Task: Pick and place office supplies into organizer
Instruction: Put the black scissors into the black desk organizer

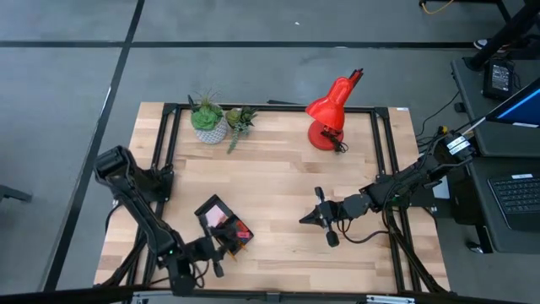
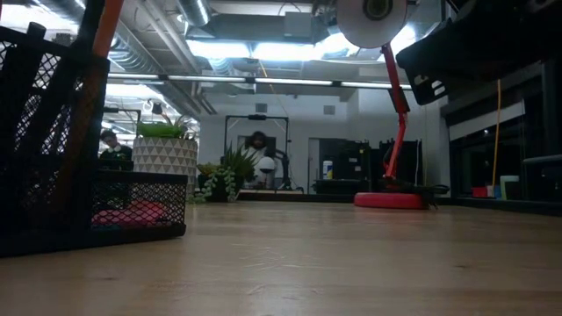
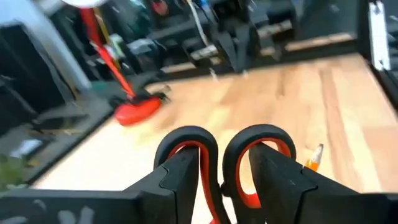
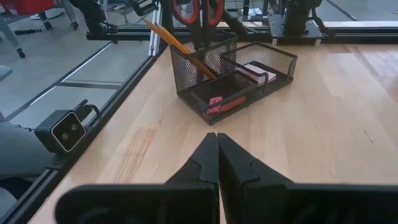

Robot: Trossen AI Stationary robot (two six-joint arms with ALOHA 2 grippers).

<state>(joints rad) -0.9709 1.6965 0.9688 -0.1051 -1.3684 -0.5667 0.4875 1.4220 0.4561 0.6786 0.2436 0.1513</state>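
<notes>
My left fingers (image 1: 218,256) sit at about 7 o'clock on the counter (image 1: 278,177), directly over the organizer (image 1: 223,225). In my left wrist view they stand apart on either side of the red-handled scissors (image 3: 224,163), flanking the two handle loops. I cannot tell whether the pads touch the handles or have let go. The scissors stand upright, blades down in the tall mesh cup, with an orange pencil (image 3: 314,156) leaning beside them.

Contents as seen from my right wrist: scissors and pencil in the cup, a pink sticky-note pad (image 4: 260,73) in the rear tray, and a small red and pink item, probably erasers (image 4: 219,103), in the front tray.

No loose supplies show on the bare counter. Only the potted plants (image 1: 216,118) and red desk lamp (image 1: 332,112) stand at 11 to 1 o'clock, well apart from the organizer.

My right fingers (image 1: 305,219) hover at about 4 o'clock, pressed fully together, holding nothing, pointing toward the organizer.

Judgement: task is nearly complete. The scissors look like the last item. What remains is to clear my left fingers from the handles.
</notes>
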